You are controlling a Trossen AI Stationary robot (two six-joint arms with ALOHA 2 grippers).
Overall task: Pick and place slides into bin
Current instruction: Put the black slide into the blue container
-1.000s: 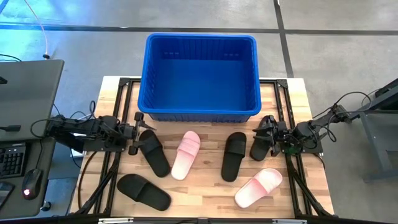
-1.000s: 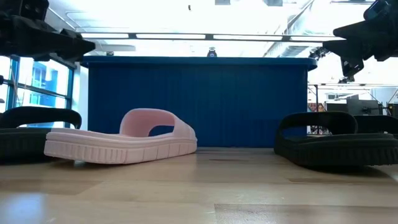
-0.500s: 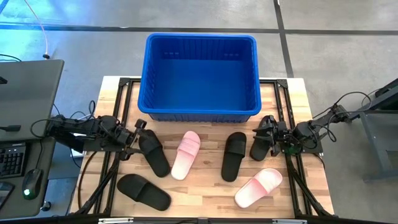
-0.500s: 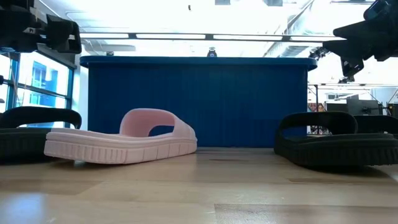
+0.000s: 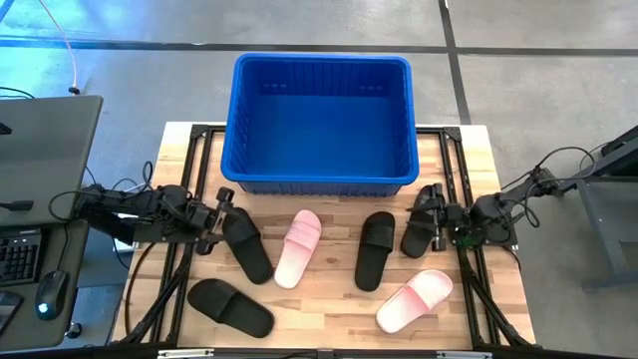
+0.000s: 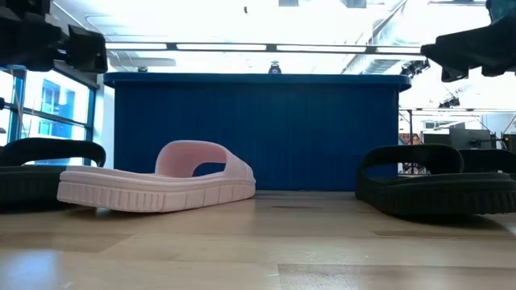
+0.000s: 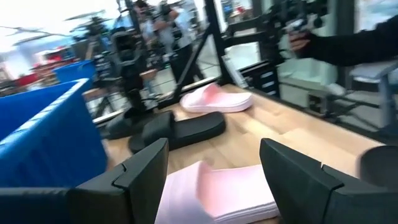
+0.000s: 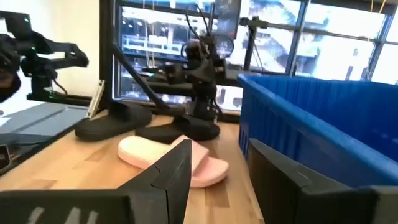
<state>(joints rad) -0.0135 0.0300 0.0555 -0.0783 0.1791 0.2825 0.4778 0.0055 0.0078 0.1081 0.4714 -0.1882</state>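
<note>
The blue bin (image 5: 321,120) stands at the table's far middle. Six slides lie flat on their soles in front of it: black ones (image 5: 246,246), (image 5: 230,306), (image 5: 375,249), (image 5: 415,237) and pink ones (image 5: 298,247), (image 5: 414,299). My left gripper (image 5: 219,217) is open and empty, above the far end of the left black slide; its wrist view (image 7: 214,155) looks over the pink slide (image 7: 217,193). My right gripper (image 5: 432,213) is open and empty, above the rightmost black slide; its wrist view (image 8: 217,155) shows the bin wall (image 8: 323,118).
A keyboard and mouse (image 5: 50,294) lie on a side desk left of the table. Black frame rails (image 5: 184,170) run along the table's edges. Bare wood shows in front of the slides near the front edge (image 5: 319,319). A person's arm (image 7: 348,43) shows beyond the table.
My left gripper has shifted a little toward the table's front edge, over the black slide, and has turned about its wrist. My right gripper has tipped or risen a little in the low view. No slide has moved.
</note>
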